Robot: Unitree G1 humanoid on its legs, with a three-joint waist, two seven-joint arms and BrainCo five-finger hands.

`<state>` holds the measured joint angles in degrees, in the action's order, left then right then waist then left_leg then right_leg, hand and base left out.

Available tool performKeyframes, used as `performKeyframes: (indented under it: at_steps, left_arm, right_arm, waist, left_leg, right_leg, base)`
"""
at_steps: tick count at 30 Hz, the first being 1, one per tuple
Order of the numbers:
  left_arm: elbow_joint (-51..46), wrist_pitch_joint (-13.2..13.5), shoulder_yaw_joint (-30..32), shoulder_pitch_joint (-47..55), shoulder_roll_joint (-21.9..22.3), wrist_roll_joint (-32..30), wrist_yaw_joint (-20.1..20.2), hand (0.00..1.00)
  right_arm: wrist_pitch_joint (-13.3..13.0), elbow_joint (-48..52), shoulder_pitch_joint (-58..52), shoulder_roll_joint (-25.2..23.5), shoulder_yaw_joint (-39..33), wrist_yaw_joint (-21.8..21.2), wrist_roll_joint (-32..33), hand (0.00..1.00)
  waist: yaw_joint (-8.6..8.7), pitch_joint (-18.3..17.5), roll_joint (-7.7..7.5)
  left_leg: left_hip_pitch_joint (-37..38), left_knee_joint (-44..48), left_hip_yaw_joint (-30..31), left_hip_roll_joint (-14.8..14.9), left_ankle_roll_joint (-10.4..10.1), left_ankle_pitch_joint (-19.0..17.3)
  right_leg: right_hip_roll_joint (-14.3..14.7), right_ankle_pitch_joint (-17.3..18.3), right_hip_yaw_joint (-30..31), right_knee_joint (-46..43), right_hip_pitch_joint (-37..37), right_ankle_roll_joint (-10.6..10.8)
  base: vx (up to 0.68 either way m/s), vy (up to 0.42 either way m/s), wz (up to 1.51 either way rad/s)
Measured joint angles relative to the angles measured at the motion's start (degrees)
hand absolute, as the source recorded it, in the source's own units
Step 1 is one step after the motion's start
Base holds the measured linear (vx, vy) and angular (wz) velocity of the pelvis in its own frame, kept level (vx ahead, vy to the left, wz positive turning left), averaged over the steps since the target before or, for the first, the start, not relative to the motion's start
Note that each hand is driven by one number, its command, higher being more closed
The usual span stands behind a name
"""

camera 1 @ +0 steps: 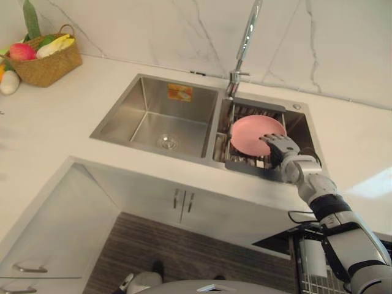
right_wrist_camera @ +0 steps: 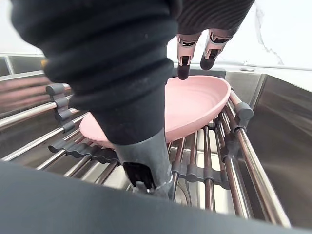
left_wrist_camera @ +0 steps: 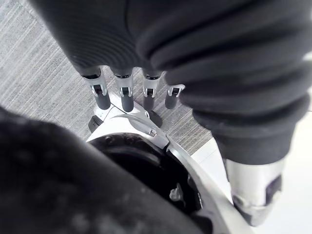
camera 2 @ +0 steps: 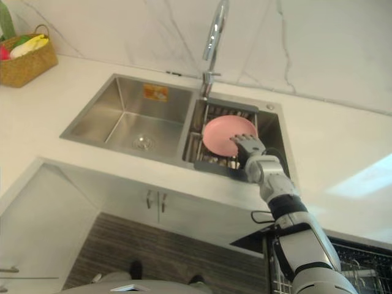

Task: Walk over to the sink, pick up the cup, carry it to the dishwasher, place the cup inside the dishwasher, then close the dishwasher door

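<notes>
**Right robot hand over the pink dish at the sink**

Left eye view: here's the steel double sink (camera 1: 147, 116), sunk in a white tabletop (camera 1: 55, 116) under a marble-veined wall. A tall chrome faucet (camera 1: 245, 43) rises between the basins. In the right basin a barred rack (camera 1: 245, 164) carries a round, shallow pink dish (camera 1: 254, 131), smooth and matte. The right robot hand (camera 1: 282, 147) reaches in from the near side, its fingers at the dish's near edge. Off in the far left corner sits a woven basket (camera 1: 46, 67) of produce.

Right eye view: same scene, and low on the right the dishwasher (camera 2: 361, 263) stands open, showing its wire rack.

Left wrist view: the left robot hand (left_wrist_camera: 122, 92) hangs with straight fingers pointing down at a grey, finely striped floor (left_wrist_camera: 44, 87). It's slack and carrying nothing.

Right wrist view: close in now. The dish lies tilted on steel bars (right_wrist_camera: 209, 161) joined by dark rubber clips. The dark-tipped fingers (right_wrist_camera: 184, 63) are stretched out just above its hollow, and the thumb (right_wrist_camera: 141, 165) is down by the near rim at the bars. The hand is spread and not clamped on the dish.
</notes>
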<state>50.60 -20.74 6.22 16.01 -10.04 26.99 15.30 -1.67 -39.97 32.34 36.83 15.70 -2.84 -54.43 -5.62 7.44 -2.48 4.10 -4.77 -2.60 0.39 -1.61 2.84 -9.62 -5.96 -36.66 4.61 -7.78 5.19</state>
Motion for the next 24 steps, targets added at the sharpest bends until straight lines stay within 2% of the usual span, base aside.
performKeyframes:
  at_steps: [8,13,17,24]
  left_arm:
    - [-0.04,0.05,-1.65,0.02,-0.05,-0.04,0.34,0.0]
    - [-0.07,0.1,-2.08,0.03,-0.06,-0.04,0.56,0.0]
    - [-0.05,0.37,-2.34,0.04,-0.08,-0.04,0.76,0.0]
    - [-0.08,1.24,-2.42,0.03,-0.17,-0.06,1.75,0.0]
  right_arm:
    - [0.97,-1.9,0.0,-0.32,-0.09,6.92,-1.14,0.0]
    - [1.55,-2.47,0.01,-0.38,-0.11,7.39,-2.22,0.0]
    - [1.47,-4.83,0.0,-0.56,-0.1,9.39,-4.05,0.0]
    - [1.55,-6.49,0.01,-0.56,-0.09,9.62,-4.42,0.0]
  waist:
    - [-0.46,0.49,0.52]
    - [-0.54,0.94,0.61]
    - [-0.97,1.12,0.67]
    - [-1.7,2.33,0.78]
  left_leg:
    - [-0.1,0.0,0.48,-0.16,0.21,0.2]
    - [-0.08,0.0,0.93,-0.17,0.12,0.39]
    - [-0.1,0.0,1.18,-0.17,0.0,0.43]
    - [-0.21,-0.01,1.2,-0.18,-0.18,0.38]
  right_leg:
    - [-0.11,-0.02,-0.33,0.0,-0.12,0.05]
    - [-0.1,-0.03,-0.76,-0.01,-0.36,0.05]
    - [-0.09,-0.02,-1.29,-0.01,-0.55,0.06]
    - [-0.08,-0.02,-1.26,0.0,-0.48,0.04]
  base:
    - [0.02,0.014,0.03]
    - [0.02,0.011,0.05]
    - [0.01,0.008,0.03]
    - [0.0,0.0,0.0]
